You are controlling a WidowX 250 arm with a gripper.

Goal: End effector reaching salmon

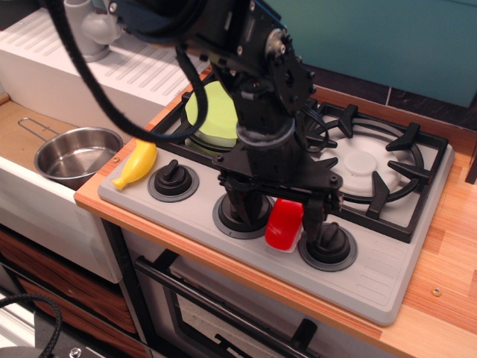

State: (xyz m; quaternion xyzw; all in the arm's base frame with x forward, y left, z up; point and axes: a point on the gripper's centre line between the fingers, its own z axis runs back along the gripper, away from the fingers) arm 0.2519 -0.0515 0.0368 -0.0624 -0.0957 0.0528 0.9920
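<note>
The salmon (284,224), a glossy red toy chunk with a white side band, stands on the grey stove front panel (373,280) between two black knobs. My end effector (276,210), black with two dark prong fingers and a wide crossbar, hangs right over it. One finger (247,206) stands left of the salmon and the other (314,212) right of it, so the jaws straddle it and are open. The crossbar hides the salmon's top. I cannot tell whether the fingers touch it.
A yellow banana toy (136,164) lies at the panel's left end. A lime green plate (212,115) sits on the left burner. A steel pot (77,155) sits in the sink to the left. Black knobs (173,179) and burner grates (387,168) surround the gripper.
</note>
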